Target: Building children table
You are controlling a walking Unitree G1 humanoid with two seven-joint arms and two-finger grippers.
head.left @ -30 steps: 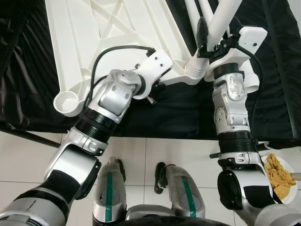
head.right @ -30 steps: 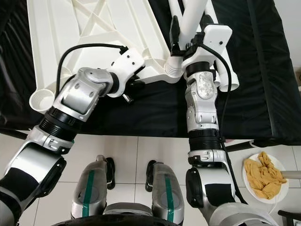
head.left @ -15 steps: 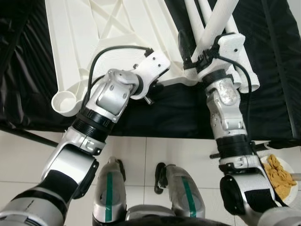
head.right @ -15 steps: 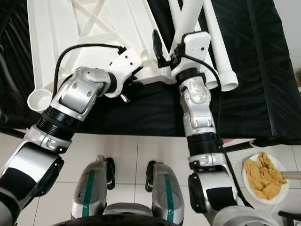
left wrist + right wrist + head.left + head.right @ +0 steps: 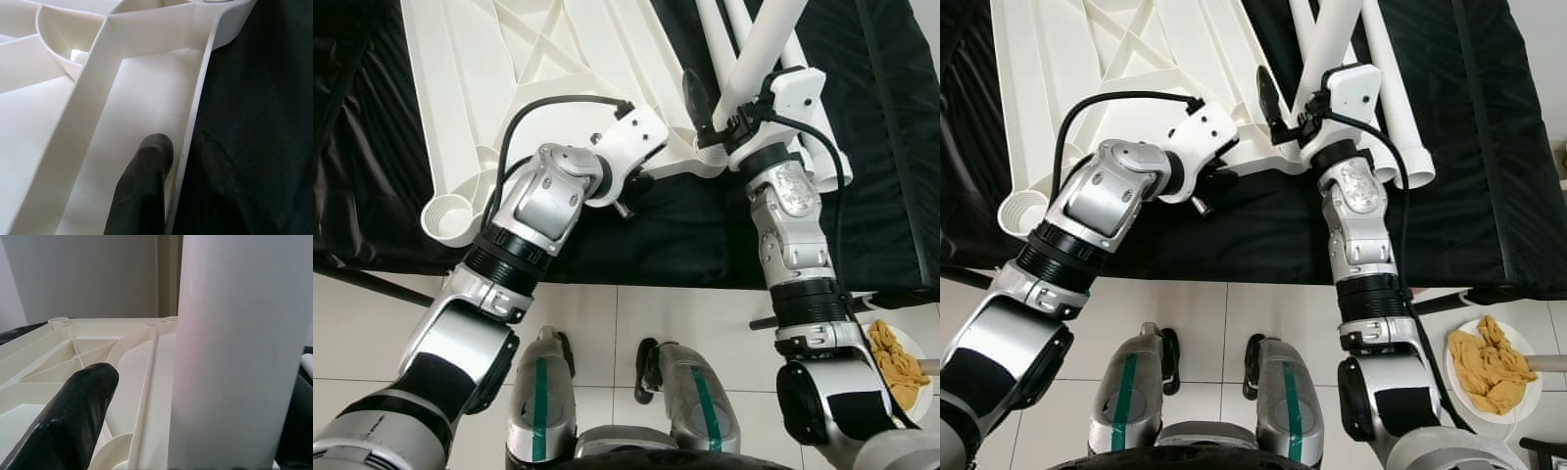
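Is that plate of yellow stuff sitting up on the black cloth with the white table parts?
No, the plate of yellow stuff sits on the tiled floor, beside the black cloth.

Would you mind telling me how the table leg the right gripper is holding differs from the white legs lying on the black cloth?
The held leg stands tilted up over the upturned tabletop, its lower end at the near corner socket; the loose legs lie flat on the black cloth. The held leg sits between the right gripper's fingers; nothing grips the loose legs. The held leg crosses over them. All are plain white tubes.
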